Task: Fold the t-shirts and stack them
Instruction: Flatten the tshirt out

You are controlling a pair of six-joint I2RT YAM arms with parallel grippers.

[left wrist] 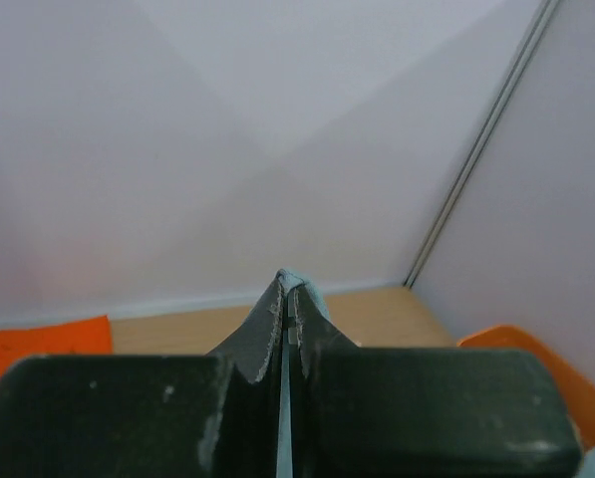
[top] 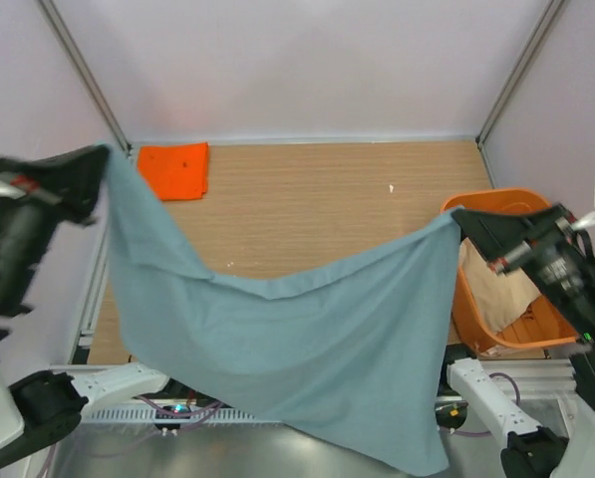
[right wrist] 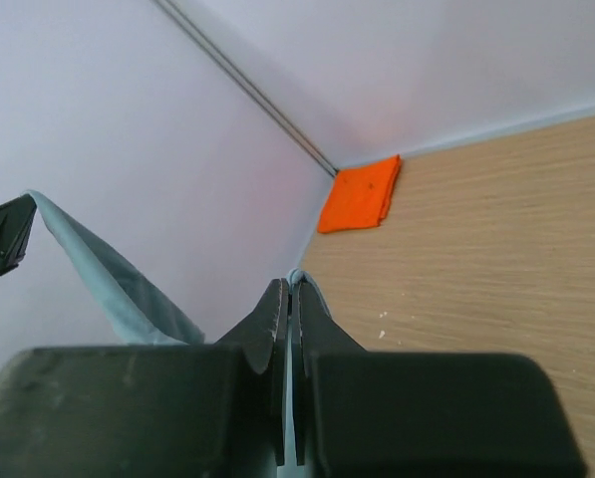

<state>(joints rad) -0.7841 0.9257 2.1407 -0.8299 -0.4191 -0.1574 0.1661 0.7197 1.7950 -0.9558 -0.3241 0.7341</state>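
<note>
A large dusty grey-blue t-shirt [top: 297, 358] hangs in the air, stretched between both grippers and sagging in the middle over the table's near edge. My left gripper [top: 102, 154] is shut on its left corner, high at the left; a bit of cloth [left wrist: 299, 289] pokes past its fingertips. My right gripper [top: 460, 215] is shut on the right corner; cloth [right wrist: 299, 277] shows at its tips and more of the shirt [right wrist: 98, 274] hangs at the left. A folded bright orange t-shirt [top: 174, 169] lies flat at the table's far left corner, also in the right wrist view [right wrist: 359, 197].
A rigid orange plastic tub [top: 506, 334] stands at the table's right edge, with beige cloth [top: 491, 289] inside, just below my right gripper. The wooden table [top: 327, 199] is walled by pale panels with metal corner posts [top: 516, 70].
</note>
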